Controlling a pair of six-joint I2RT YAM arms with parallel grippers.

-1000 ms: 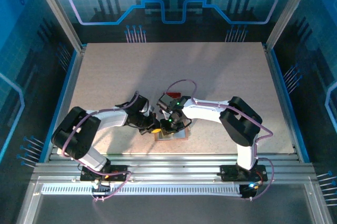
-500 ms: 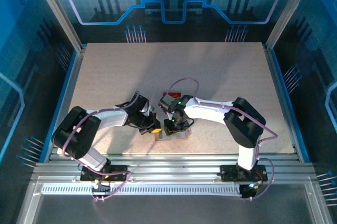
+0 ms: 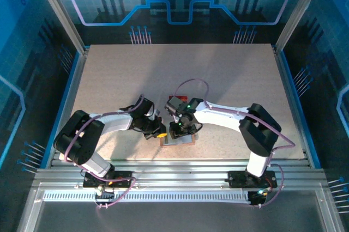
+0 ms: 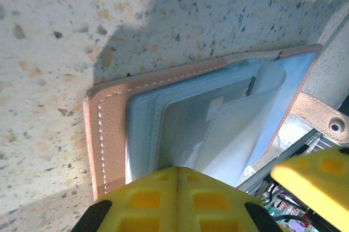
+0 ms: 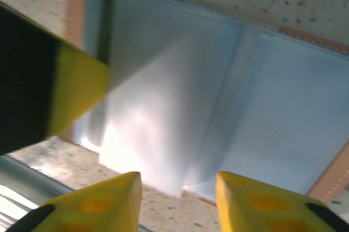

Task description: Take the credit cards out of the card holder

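Speckled worktop [image 3: 234,74], near its front edge: the salmon-pink card holder [image 3: 182,140] lies open with its pale blue-grey pockets up, one translucent leaf [image 5: 158,134] curling off the spread. The right pincer [image 3: 180,129] hangs over it, fingers parted either side of that leaf's lower edge and not closed on it. The left pincer [image 3: 160,132] sits at the holder's left border, its yellow fingers [image 4: 174,194] pressed together and gripping nothing that can be made out, and what appears to be a red card [image 3: 175,101] lies just beyond on the worktop.
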